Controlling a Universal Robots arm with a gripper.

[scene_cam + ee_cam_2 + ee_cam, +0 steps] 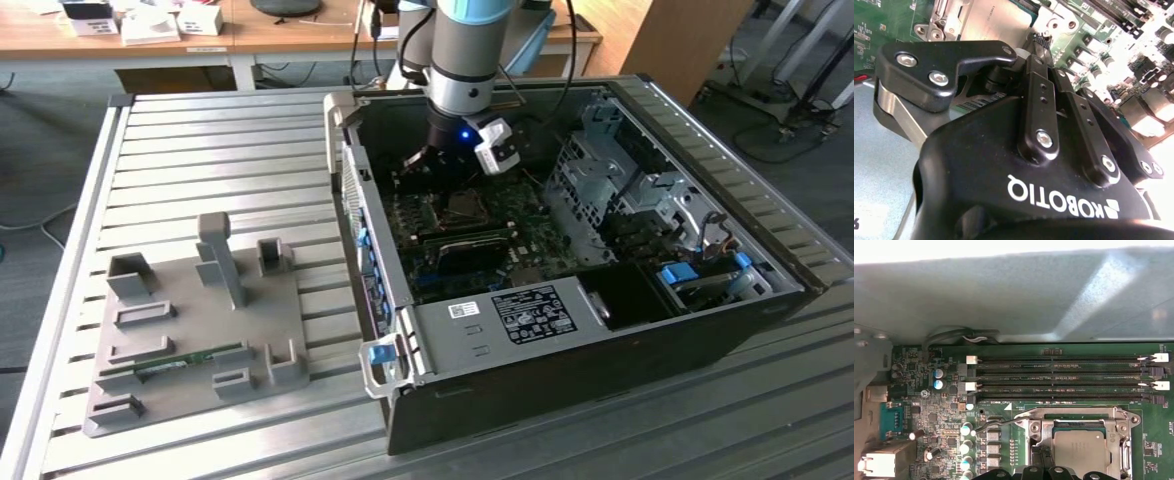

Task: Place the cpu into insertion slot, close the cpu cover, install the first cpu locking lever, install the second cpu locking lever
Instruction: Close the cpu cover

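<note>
Exterior view, lower left: the grey moulded plastic tray [200, 330] lies on the slatted metal surface [187, 150]. Upper centre, black jaws clenched and empty, likely as one narrow pusher, beside the silver square cpu [1084, 450], seated in its dark insertion slot [467, 207].

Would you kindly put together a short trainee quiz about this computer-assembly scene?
1. True or false: the cpu lies in the insertion slot.
2. How many long memory slots does the first wrist view show? A two, B four, C six.
3. In the exterior view, on which side of the computer case stands the grey fixture tray?
Key: 1 true; 2 B; 3 the exterior view's left.
</note>
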